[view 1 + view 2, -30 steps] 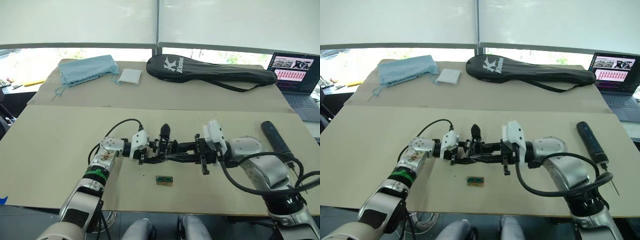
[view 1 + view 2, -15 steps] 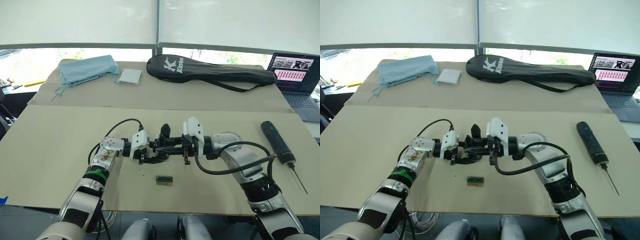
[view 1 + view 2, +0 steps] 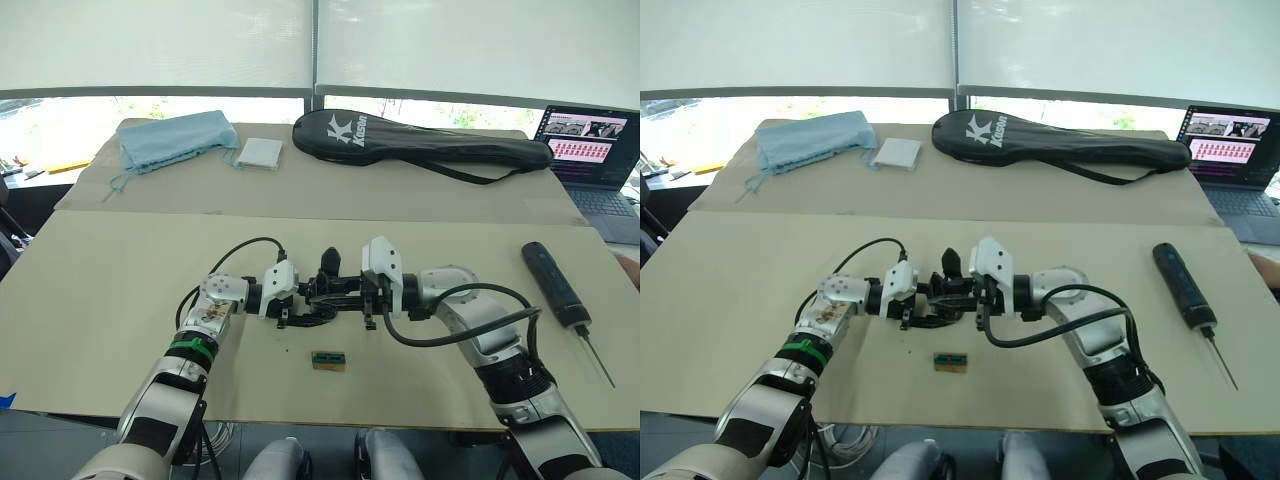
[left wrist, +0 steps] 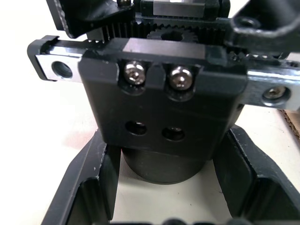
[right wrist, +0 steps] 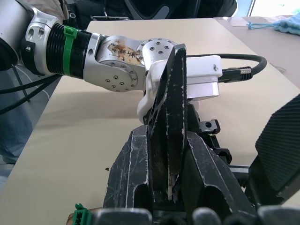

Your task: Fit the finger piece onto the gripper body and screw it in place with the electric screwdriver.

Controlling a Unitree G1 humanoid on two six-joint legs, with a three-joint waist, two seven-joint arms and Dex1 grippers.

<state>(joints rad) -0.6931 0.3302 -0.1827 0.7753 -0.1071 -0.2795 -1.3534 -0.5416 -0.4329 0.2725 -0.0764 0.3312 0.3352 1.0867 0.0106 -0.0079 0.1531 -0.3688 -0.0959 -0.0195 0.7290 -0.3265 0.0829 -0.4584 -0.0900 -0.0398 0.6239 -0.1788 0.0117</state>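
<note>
Landmark: the gripper body [image 4: 161, 119] stood at the middle of the near table [image 3: 120, 290], with one black finger rising from it.
Left gripper [image 3: 300, 310]: its fingers [image 4: 91, 183] stood on either side of the body's round base; I judged them closed on it, steadying it.
Right gripper [image 3: 958, 296]: met the body from the opposite side, clamped on the finger piece [image 5: 168, 122], which stood upright between its pads.
Bare mount: two screws [image 4: 180, 77] sat in the body's front face, with two empty holes [image 4: 154, 130] below them.
Step in hand: seating the finger piece; probably best done by bringing its flat base square to the mount while the left gripper holds the body steady.
Electric screwdriver [image 3: 556, 286]: lay well right of the body, unheld.
Green-and-tan block [image 3: 329, 360]: just nearer than the body, untouched.
Risk: a tilted base could jam or miss the screw holes.
</note>
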